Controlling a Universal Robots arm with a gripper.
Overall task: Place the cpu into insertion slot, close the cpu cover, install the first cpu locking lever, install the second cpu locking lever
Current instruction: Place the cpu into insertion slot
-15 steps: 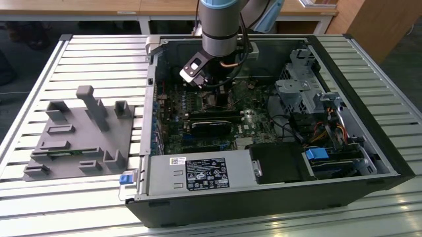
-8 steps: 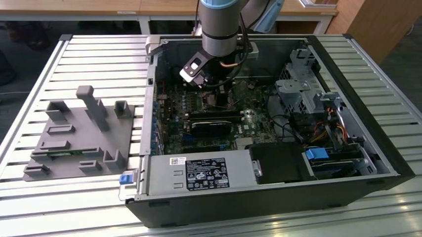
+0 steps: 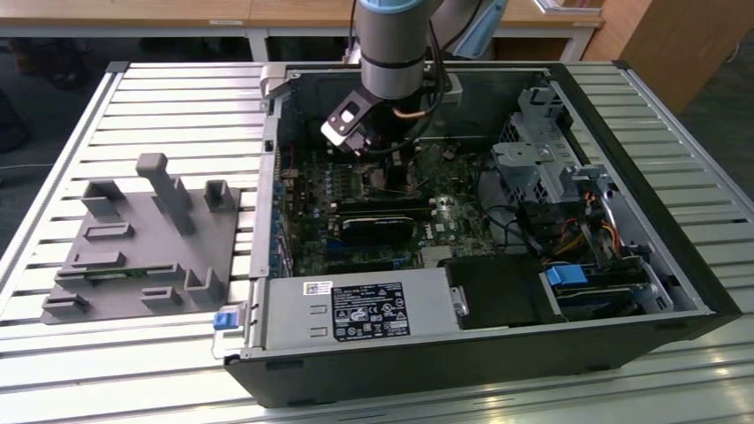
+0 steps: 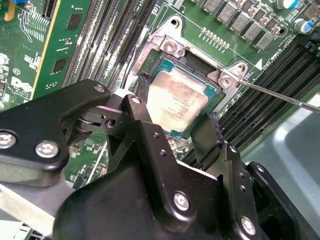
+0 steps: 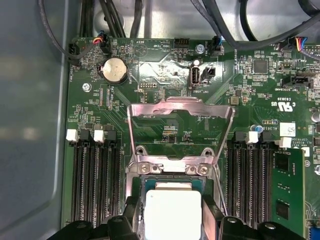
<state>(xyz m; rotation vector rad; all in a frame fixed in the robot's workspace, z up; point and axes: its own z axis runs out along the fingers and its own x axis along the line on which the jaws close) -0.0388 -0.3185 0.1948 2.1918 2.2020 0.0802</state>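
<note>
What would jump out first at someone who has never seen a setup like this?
A grey robot arm reaches down into an open computer case lying on a slatted table. In the first wrist view, the silvery cpu sits at the insertion slot, with the cpu cover standing open.

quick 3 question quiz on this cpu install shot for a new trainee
1. True or false: the gripper hangs outside the computer case.
2. The cpu cover, hinged next to the cpu, is: A swung open; B shut flat; C missing.
3. Fill in: the grey fixture lies toward the exterior view's ___ of the case.
Key: 1 false; 2 A; 3 left.
</note>
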